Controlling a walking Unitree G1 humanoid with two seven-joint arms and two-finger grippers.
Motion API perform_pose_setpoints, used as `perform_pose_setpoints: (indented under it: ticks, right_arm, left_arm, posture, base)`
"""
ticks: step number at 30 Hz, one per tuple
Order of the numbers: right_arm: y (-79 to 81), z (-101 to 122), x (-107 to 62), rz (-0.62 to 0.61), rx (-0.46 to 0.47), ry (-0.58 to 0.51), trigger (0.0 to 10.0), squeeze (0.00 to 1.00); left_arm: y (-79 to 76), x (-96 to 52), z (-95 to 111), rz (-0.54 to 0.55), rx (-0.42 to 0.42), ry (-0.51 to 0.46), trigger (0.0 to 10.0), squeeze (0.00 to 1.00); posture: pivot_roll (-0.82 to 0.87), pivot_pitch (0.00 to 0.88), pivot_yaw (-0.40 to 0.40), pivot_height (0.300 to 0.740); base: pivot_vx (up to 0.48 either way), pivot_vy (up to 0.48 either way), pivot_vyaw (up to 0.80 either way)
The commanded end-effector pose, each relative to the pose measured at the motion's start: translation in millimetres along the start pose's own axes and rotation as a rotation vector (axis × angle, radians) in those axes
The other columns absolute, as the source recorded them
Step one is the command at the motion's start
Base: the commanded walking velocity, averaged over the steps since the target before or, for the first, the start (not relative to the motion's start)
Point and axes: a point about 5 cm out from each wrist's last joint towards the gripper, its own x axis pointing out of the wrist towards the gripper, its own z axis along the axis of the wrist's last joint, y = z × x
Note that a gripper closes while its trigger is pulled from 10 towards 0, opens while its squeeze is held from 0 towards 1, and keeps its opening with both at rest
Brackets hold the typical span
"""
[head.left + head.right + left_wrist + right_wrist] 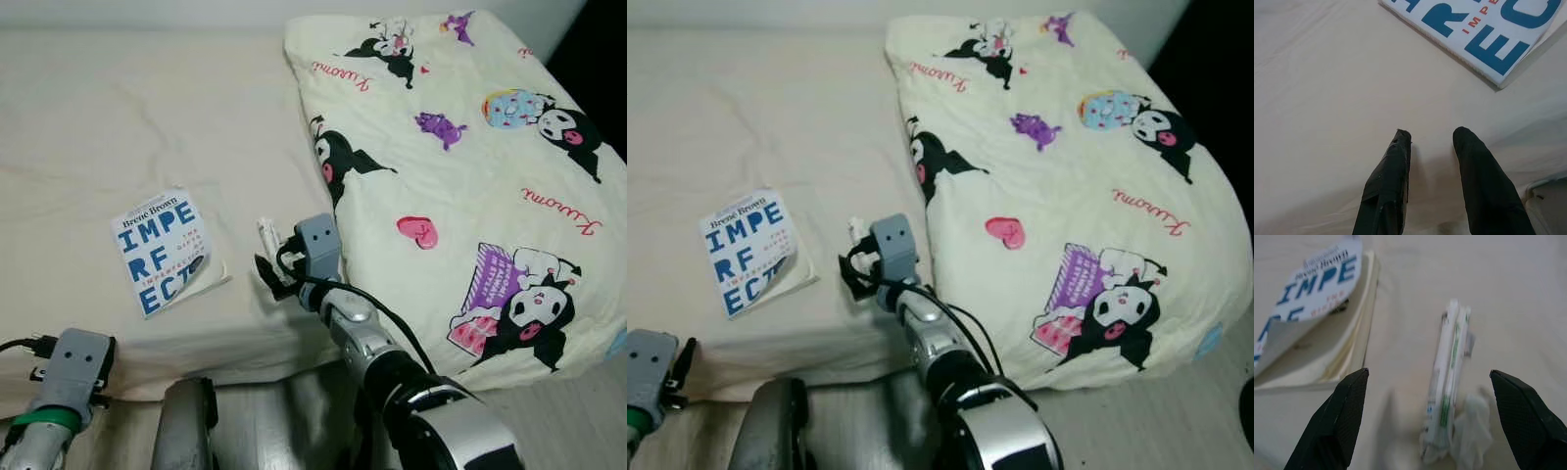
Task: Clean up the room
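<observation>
You are holding the right gripper [1427, 418] spread wide over the wrapper [1447, 382] on the bed [118, 117]; its long axis is running along the fingers, midway between them. Left gripper [1432, 161] is idling, spread, near the book [162, 250].

Before me stands a bed [147, 117] with a plain cream sheet, slightly wrinkled. On the right half of the bed lies a thick pale-yellow quilt [460, 186], printed with black-and-white cartoon figures, pink hearts and red script. Below the bed's near edge I see a pale floor [1156, 421].
</observation>
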Motion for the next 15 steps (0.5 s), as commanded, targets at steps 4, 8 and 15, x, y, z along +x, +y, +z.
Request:
perform_pose_setpoints:
  ticks: [4,8,15]
  right_arm:
    - [22.4,-14,2.5,0.02,0.078,0.059,10.0,1.0]
    - [25.8,-17,2.0,0.007,0.021,0.065,10.0,1.0]
    - [26.7,-15,1.4,-0.013,-0.029,0.022,10.0,1.0]
  left_arm:
    - [-1.4,-3.7,-2,-0.029,-0.009,0.028,10.0,0.0]
    - [0.6,-3.4,1,-0.046,-0.004,0.021,10.0,0.0]
    - [8.0,-2.4,6,-0.046,0.015,0.01,10.0,0.0]
  posture:
    - [0.22,0.256,-0.018,0.558]
    - [0.24,0.262,-0.004,0.558]
    - [0.26,0.267,0.009,0.558]
  base:
    - [0.0,0.0,0.0]
    - [0.0,0.0,0.0]
    - [0.0,0.0,0.0]
